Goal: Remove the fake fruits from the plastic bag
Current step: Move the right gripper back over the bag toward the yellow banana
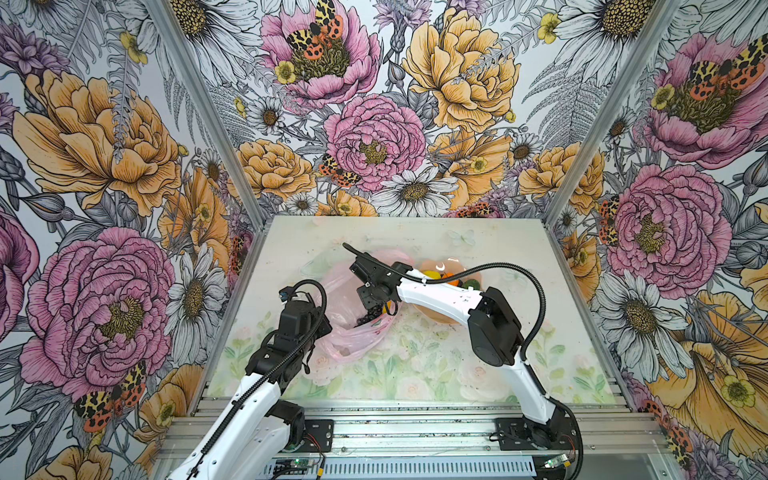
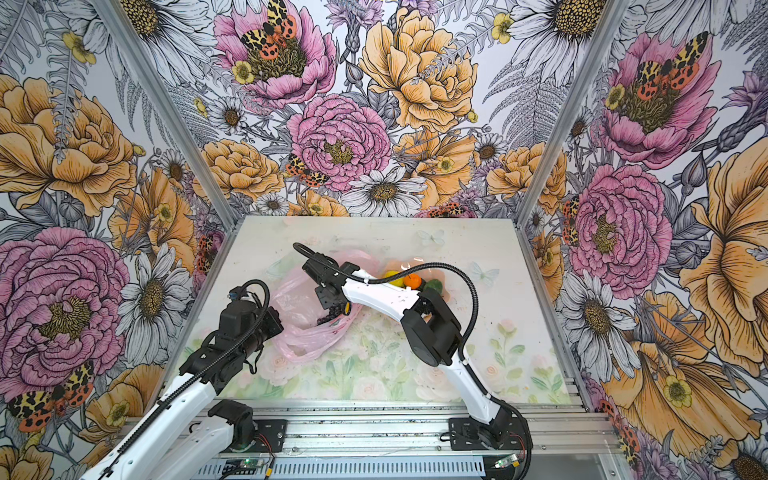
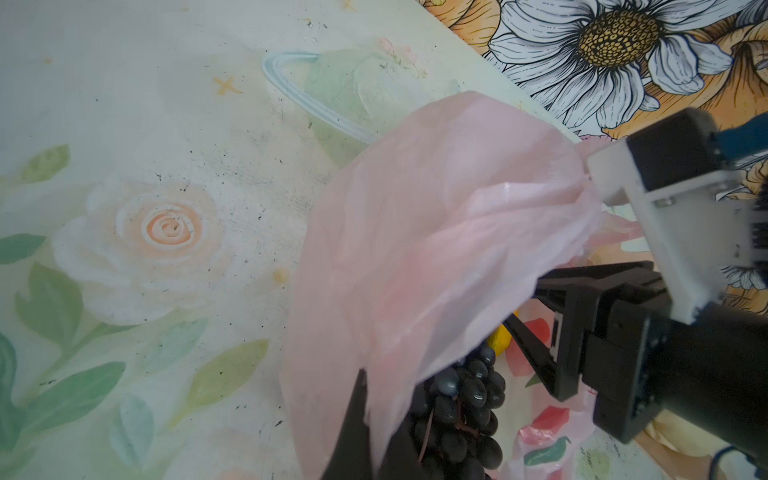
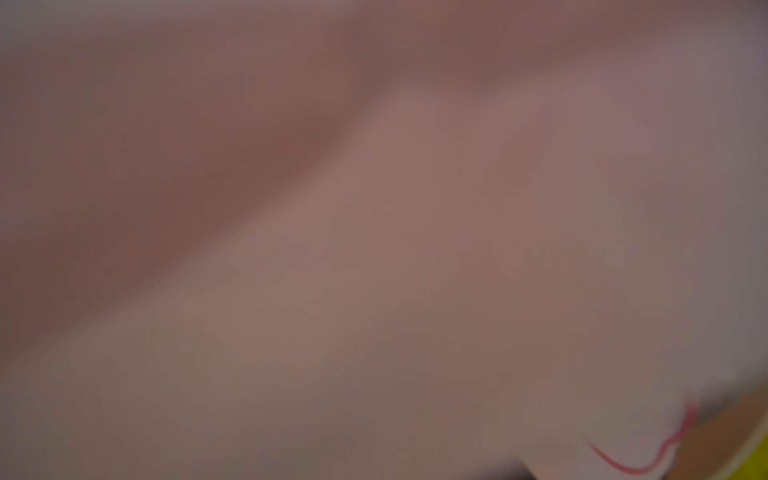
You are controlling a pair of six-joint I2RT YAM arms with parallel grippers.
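The front strip of the desk (image 1: pixel 415 374) is free for passage. The bag (image 1: pixel 345 345) occupies the left-centre. The right arm (image 1: pixel 440 293) spans the bag mouth and blocks entry from above. The bowl (image 1: pixel 457 266) stands just behind that arm.

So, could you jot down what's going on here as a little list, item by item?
bag: pink, crumpled, mid-table
left gripper: shut on the bag
right gripper: at the bag's mouth; grip unclear
grapes: in the bag's mouth
bowl: right of the bag, holding orange, avocado, yellow fruit
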